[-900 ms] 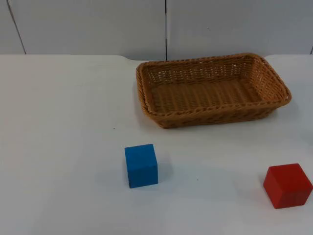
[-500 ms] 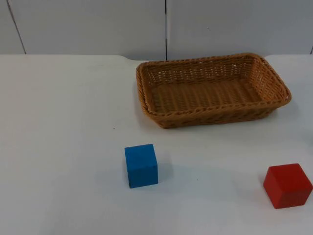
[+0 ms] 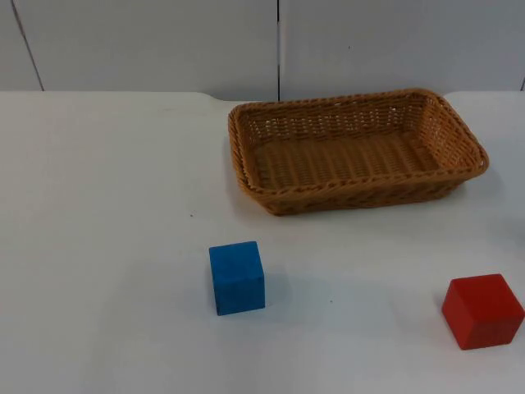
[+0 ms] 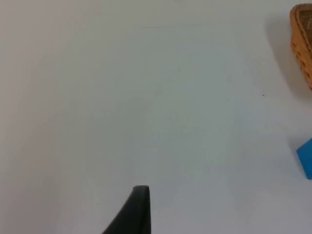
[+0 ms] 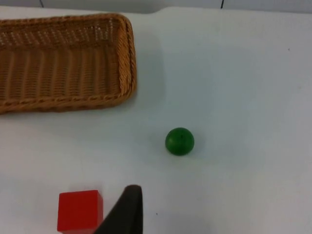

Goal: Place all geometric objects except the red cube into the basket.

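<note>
While nothing has moved in the last second, no sorting has begun
Blue cube and green ball lie outside the basket; left hand and right hand wait short of it, apart or together I cannot tell

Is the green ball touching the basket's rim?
Apart. In the right wrist view a stretch of bare white table separates the green ball from the nearest corner of the basket; the ball sits alone on the table.
</note>
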Robot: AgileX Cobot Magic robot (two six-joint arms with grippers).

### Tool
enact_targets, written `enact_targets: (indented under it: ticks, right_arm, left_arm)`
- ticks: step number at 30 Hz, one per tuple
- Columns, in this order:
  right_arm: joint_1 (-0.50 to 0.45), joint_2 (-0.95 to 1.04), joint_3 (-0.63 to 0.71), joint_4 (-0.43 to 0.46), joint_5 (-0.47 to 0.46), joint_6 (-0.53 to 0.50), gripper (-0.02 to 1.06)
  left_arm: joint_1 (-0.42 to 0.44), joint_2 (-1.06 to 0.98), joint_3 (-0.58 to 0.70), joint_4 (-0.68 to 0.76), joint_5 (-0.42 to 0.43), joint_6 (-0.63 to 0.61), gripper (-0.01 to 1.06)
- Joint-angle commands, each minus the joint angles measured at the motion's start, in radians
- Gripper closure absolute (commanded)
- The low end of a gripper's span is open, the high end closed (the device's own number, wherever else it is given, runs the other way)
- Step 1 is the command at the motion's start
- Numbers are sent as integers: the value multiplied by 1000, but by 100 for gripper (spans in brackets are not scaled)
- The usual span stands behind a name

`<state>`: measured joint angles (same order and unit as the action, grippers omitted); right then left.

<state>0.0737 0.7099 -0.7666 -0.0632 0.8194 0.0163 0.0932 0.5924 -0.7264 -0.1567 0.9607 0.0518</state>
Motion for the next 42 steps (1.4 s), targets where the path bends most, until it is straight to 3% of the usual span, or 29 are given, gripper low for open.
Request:
enact_targets:
  ticks: [1, 11, 18, 25, 31, 36, 42]
  right_arm:
    - [-9, 56, -6, -5, -24, -2, -1]
    - [-9, 189, -6, -5, -31, -2, -1]
    - [-9, 192, -6, -5, -40, -2, -1]
    - [-9, 192, -6, -5, -48, -2, -1]
    - [-9, 192, -6, -5, -65, -2, -1]
    - [-9, 192, -6, -5, -65, 0, -1]
    - [-9, 192, -6, -5, -61, 0, -1]
  left_arm:
    - [1, 57, -12, -23, -40, 32, 0]
    - [1, 205, -18, -97, -86, 113, 0]
    - [1, 291, -18, -221, -80, 266, 0]
    - [-35, 398, -18, -285, -84, 327, 0]
    - [-263, 613, -22, -299, -228, 325, 0]
    - [-382, 789, -91, -232, -269, 179, 0]
    - [-462, 947, -197, -215, -289, 84, 0]
